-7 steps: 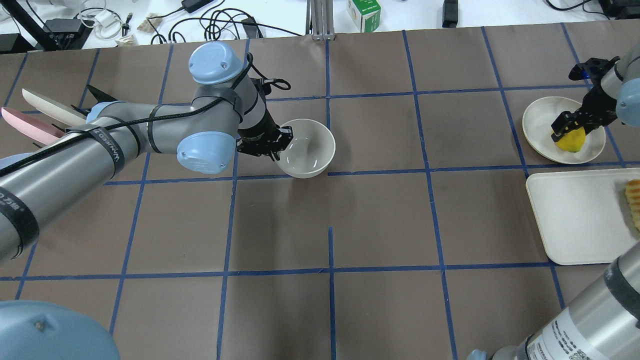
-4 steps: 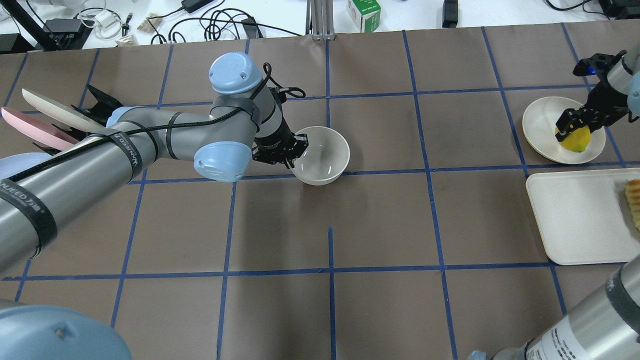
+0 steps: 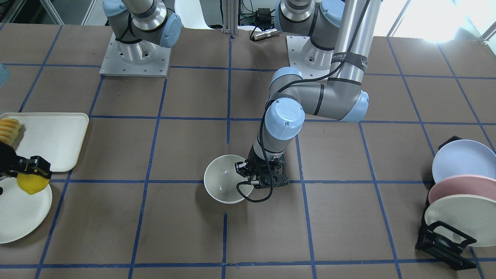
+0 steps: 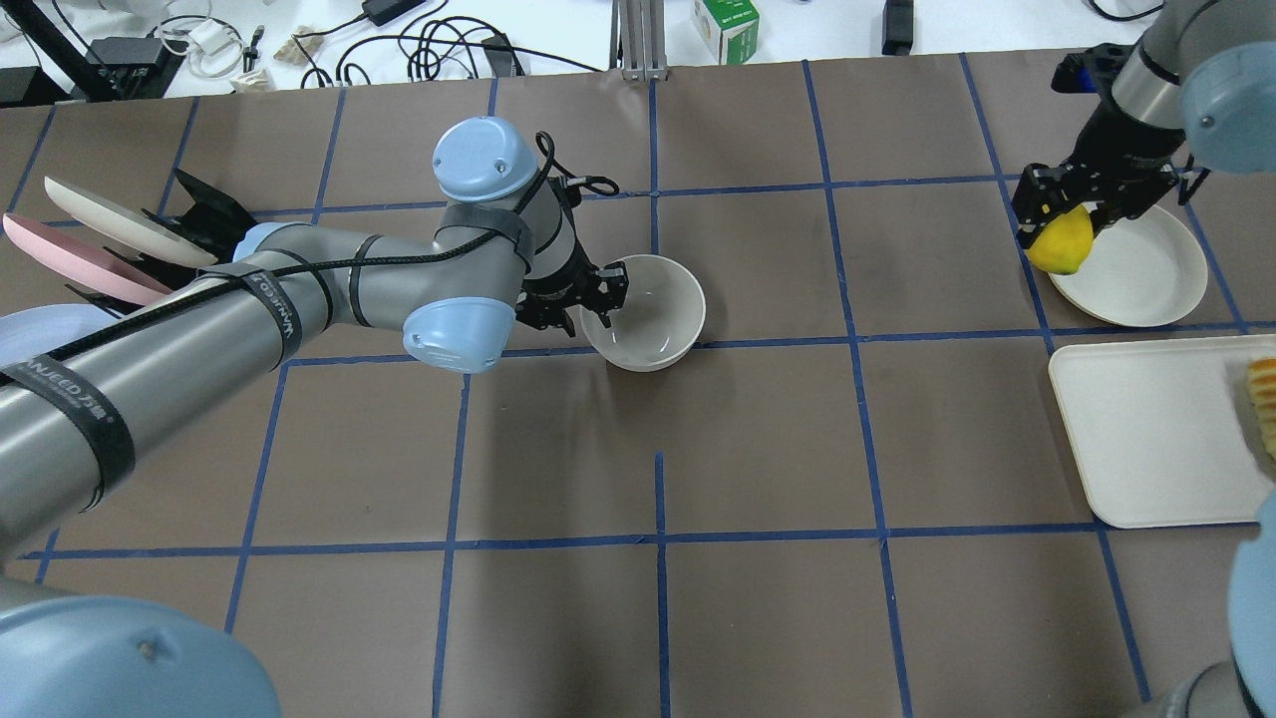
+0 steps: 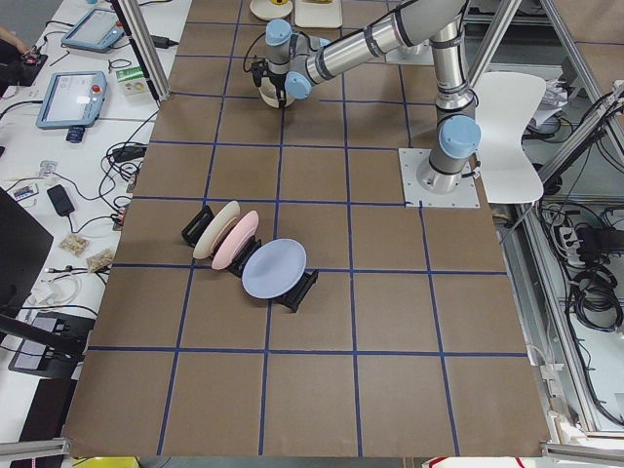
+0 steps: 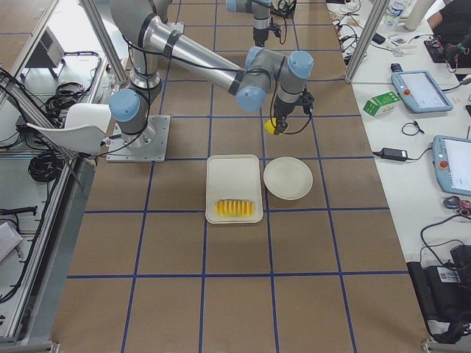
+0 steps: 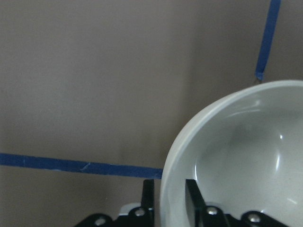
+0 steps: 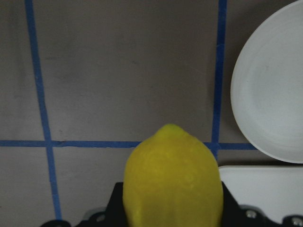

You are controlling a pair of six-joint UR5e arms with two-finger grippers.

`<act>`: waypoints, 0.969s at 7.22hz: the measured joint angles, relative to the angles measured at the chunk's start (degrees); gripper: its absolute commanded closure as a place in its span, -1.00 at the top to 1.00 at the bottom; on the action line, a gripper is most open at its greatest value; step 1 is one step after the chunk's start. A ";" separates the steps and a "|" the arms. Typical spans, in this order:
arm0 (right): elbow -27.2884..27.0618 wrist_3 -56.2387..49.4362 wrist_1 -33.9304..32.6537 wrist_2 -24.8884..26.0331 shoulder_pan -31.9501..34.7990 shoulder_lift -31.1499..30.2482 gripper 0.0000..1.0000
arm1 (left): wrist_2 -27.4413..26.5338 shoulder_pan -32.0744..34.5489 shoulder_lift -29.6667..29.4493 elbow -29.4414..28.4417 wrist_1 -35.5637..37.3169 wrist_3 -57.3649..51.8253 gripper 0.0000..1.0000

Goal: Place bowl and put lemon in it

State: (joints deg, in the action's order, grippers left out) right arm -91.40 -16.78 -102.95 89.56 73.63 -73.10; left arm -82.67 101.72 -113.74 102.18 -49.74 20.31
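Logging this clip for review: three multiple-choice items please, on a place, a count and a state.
1. Where is the lemon? A on the round plate; B in the right end effector; C on the tray.
2. How many plates stand in the rack? A two; B five; C three.
3. The left end effector is: A shut on the bowl's rim; B open; C shut on the lemon.
Answers: B, it is clamped there; C, cream, pink, blue; B, fingers are parting at the rim.
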 measured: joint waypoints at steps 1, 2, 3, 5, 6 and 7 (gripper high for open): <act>0.00 4.38 1.01 -0.26 3.30 -1.35 -1.00 | -1.42 -1.67 2.42 -0.61 -3.38 -4.61 1.00; 0.02 9.90 1.42 -0.51 7.51 -2.26 -1.00 | -3.09 -4.47 5.59 -2.29 -9.56 -10.08 1.00; 0.08 15.99 1.38 -0.92 12.26 -2.78 -1.00 | -4.44 -7.81 8.83 -5.23 -18.25 -15.64 1.00; 0.49 26.12 -0.23 -3.82 20.70 -2.53 -1.00 | -5.95 -14.04 14.43 -11.23 -33.90 -23.38 1.00; 0.72 29.43 -1.73 -5.32 23.70 -1.84 -1.00 | -6.69 -15.73 17.21 -12.79 -38.66 -25.51 1.00; 0.82 32.30 -3.87 -6.32 26.50 -0.62 -1.00 | -8.23 -16.21 19.93 -13.37 -41.16 -26.41 1.00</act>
State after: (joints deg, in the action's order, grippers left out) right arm -90.58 15.52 -106.82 83.25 100.13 -73.72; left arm -90.90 85.51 -93.81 88.81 -90.91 -6.10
